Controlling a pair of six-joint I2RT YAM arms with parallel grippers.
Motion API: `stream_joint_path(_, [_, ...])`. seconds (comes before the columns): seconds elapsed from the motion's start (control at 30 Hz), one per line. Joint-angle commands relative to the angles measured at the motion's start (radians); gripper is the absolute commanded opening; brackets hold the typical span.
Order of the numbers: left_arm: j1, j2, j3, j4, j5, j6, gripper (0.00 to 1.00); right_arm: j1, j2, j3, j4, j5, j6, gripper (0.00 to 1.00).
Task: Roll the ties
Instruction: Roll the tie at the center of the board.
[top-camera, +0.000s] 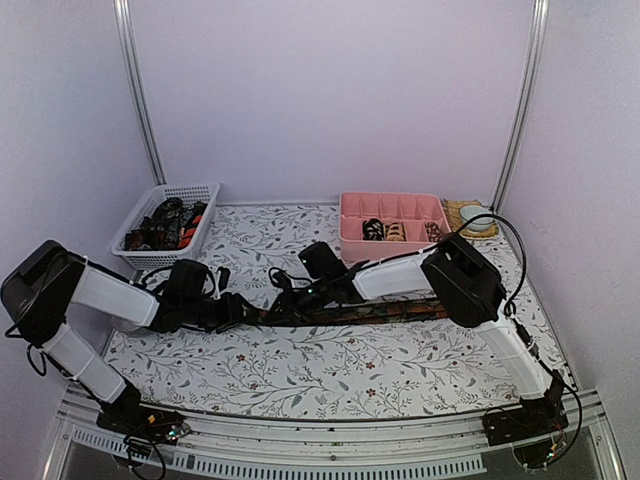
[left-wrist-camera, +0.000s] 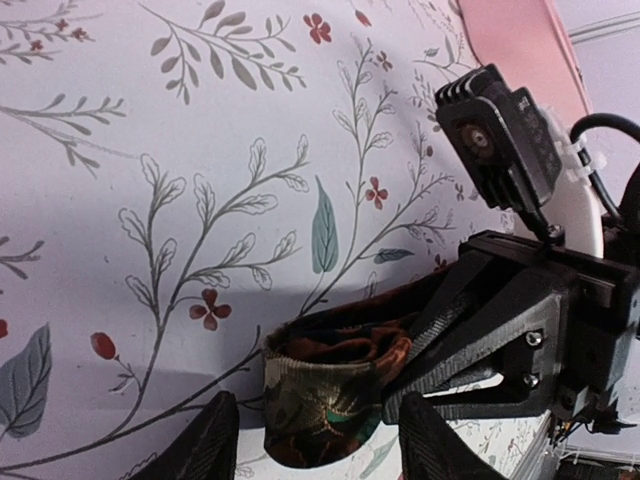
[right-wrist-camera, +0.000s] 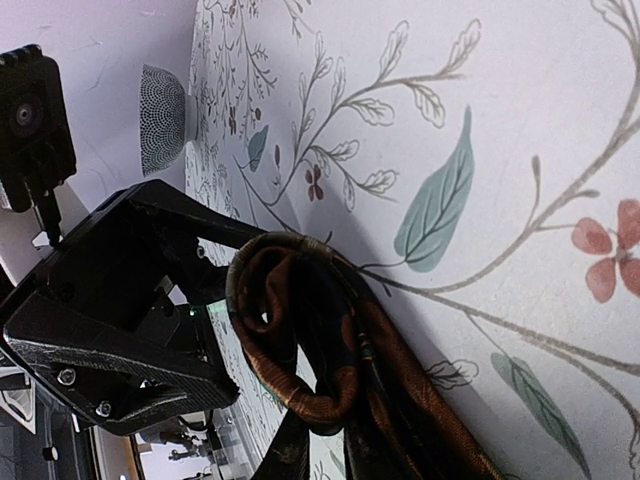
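The tie (left-wrist-camera: 320, 400) lies along the surface (top-camera: 330, 375), its rolled end sitting between the released left jaws. The right jaws are clenched on the tie just beside that roll.

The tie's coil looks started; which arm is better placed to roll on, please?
Probably left: the coil sits between the left gripper's fingers, while the right gripper pinches the tie beside it.

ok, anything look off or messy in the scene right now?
Nothing spilled or damaged. One oddity: the half-rolled tie in the middle has a loose, hollow coil, with folds bunching inside rather than wound tight. The rest of it lies flat and straight.
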Motion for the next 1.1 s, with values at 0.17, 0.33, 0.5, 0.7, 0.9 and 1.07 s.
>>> stream_joint_path(0.17, [0.033,0.079,-0.032,0.127,0.088,-0.027,0.54,-0.023,0.126,-0.013,0.022,-0.018,0.041,0.12])
stream_joint_path(0.33, [0.041,0.138,-0.045,0.194,0.14,-0.039,0.5,-0.026,0.12,-0.021,0.03,-0.023,0.049,0.11])
stream_joint_path(0.5, [0.043,0.185,-0.065,0.264,0.179,-0.056,0.45,-0.027,0.116,-0.023,0.033,-0.023,0.05,0.11])
stream_joint_path(0.7, [0.045,0.196,-0.08,0.292,0.178,-0.071,0.31,-0.032,0.115,-0.028,0.035,-0.023,0.051,0.11])
stream_joint_path(0.9, [0.046,0.177,-0.056,0.234,0.136,-0.066,0.18,-0.032,0.092,-0.048,0.044,-0.018,0.05,0.13])
stream_joint_path(1.07, [0.042,0.127,-0.003,0.097,0.074,-0.035,0.18,-0.044,-0.007,-0.107,0.034,-0.001,0.009,0.27])
